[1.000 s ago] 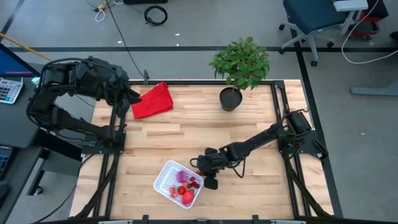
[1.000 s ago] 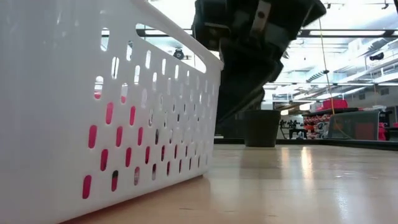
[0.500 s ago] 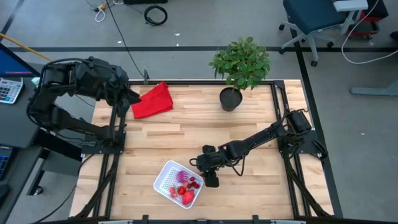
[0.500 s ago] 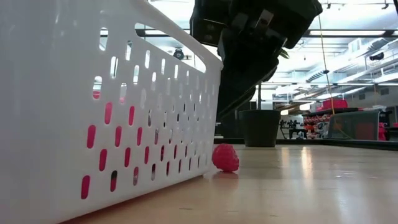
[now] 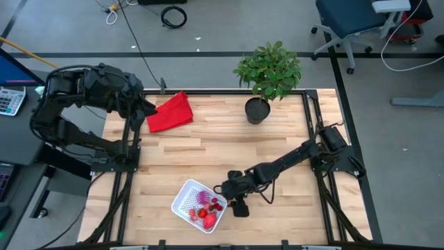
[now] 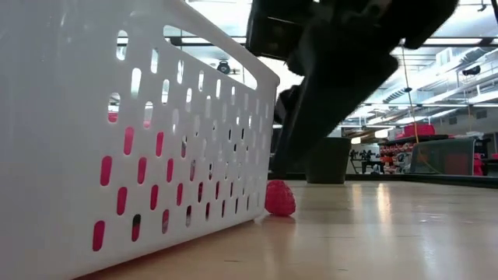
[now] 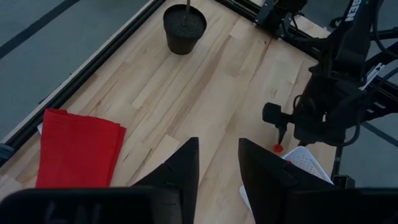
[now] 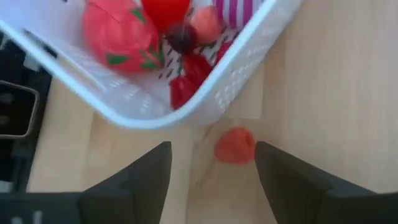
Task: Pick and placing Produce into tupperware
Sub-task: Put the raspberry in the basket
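Observation:
The white tupperware (image 5: 198,206) stands near the table's front edge and holds several red produce pieces, among them a large strawberry (image 8: 118,34) and a purple spiky ball (image 5: 202,198). One small red berry (image 8: 235,145) lies on the wood just outside the tupperware's wall (image 6: 194,155); the low view also shows this berry (image 6: 280,197). My right gripper (image 8: 211,186) hangs open above that berry at the tupperware's right side (image 5: 229,189) and touches nothing. My left gripper (image 7: 217,174) waits mostly closed at the far left, near the red cloth (image 5: 171,111).
A potted plant (image 5: 266,76) in a black pot (image 7: 185,26) stands at the far edge, right of the middle. The folded red cloth lies at the far left corner. Bare wood (image 5: 208,149) spreads between them and the tupperware.
My right gripper has opened and let go of the small red berry, which has dropped onto the table beside the tupperware's outer wall and lies there. The gripper has shifted a little toward the table's near edge.

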`<state>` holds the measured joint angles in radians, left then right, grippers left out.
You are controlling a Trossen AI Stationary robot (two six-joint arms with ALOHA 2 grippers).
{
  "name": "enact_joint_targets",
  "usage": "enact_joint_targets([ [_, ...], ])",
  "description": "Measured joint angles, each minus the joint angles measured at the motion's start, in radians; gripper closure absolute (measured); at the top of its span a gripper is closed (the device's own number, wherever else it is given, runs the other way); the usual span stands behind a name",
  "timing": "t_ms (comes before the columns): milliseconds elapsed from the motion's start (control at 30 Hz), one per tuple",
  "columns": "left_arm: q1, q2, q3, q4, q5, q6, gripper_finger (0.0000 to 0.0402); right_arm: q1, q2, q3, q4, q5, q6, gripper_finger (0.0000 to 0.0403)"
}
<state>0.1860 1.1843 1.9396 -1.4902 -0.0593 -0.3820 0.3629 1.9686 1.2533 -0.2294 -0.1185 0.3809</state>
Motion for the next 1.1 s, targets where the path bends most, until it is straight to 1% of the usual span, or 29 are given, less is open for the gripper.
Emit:
enact_joint_targets([
  [200,0.0,0.0,0.0,0.002,0.0,0.0,0.0285,0.005,0.027,0.0,0.041,0.062,-0.045,0.0162],
  [367,0.0,0.0,0.0,0.003,0.0,0.0,0.028,-0.002,0.051,0.0,0.054,0.06,-0.045,0.0162],
  [400,0.0,0.0,0.0,0.002,0.0,0.0,0.0281,-0.002,0.057,-0.001,0.044,0.057,-0.046,0.0163],
  [467,0.0,0.0,0.0,0.002,0.0,0.0,0.0283,0.0,0.083,0.0,0.087,0.04,-0.044,0.0162],
  [700,0.0,0.0,0.0,0.002,0.0,0.0,0.0289,0.003,0.128,0.004,0.104,0.049,-0.043,0.0169],
  [767,0.0,0.0,0.0,0.001,0.0,0.001,0.0288,0.004,0.127,0.004,0.09,0.07,-0.045,0.0173],
  [1000,0.0,0.0,0.0,0.0,0.0,0.003,0.0281,0.002,0.12,0.002,0.084,0.075,-0.041,0.0188],
  [1100,0.0,0.0,0.0,0.0,0.0,0.003,0.0281,0.002,0.118,0.002,0.081,0.079,-0.014,0.0198],
])
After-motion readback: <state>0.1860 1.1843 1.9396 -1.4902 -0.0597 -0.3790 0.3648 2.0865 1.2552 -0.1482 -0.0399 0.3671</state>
